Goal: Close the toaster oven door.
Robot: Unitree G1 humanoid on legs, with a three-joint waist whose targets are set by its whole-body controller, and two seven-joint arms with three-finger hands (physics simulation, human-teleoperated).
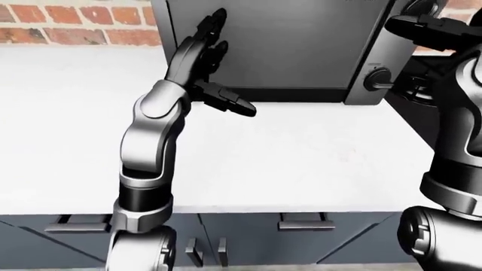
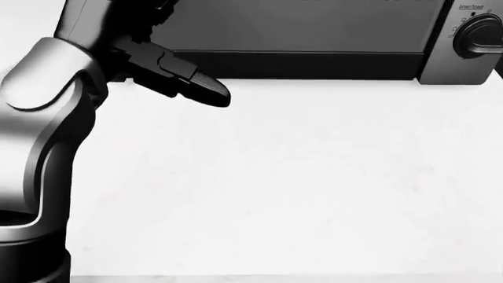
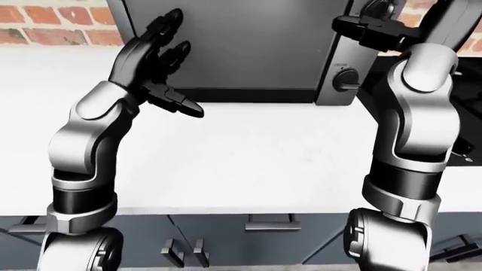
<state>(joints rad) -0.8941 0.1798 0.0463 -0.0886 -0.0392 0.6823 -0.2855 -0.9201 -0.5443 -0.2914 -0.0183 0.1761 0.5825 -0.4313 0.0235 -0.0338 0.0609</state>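
Observation:
The toaster oven [image 1: 286,45] stands at the top of the left-eye view on the white counter [image 1: 286,164]; its dark door [image 3: 248,39] stands upright, flat against its face. A round knob [image 1: 377,79] sits on the grey panel at its right. My left hand [image 1: 202,53] is open, fingers spread and raised against the door's left part, thumb [image 2: 188,79] pointing right below the door's lower edge. My right hand [image 3: 369,22] is raised at the oven's upper right corner, fingers spread and open.
A red brick wall [image 1: 75,25] runs behind the counter at top left. Dark drawers with handles [image 1: 305,224] line the counter's lower edge. A dark stove [image 1: 422,107] borders the counter at the right.

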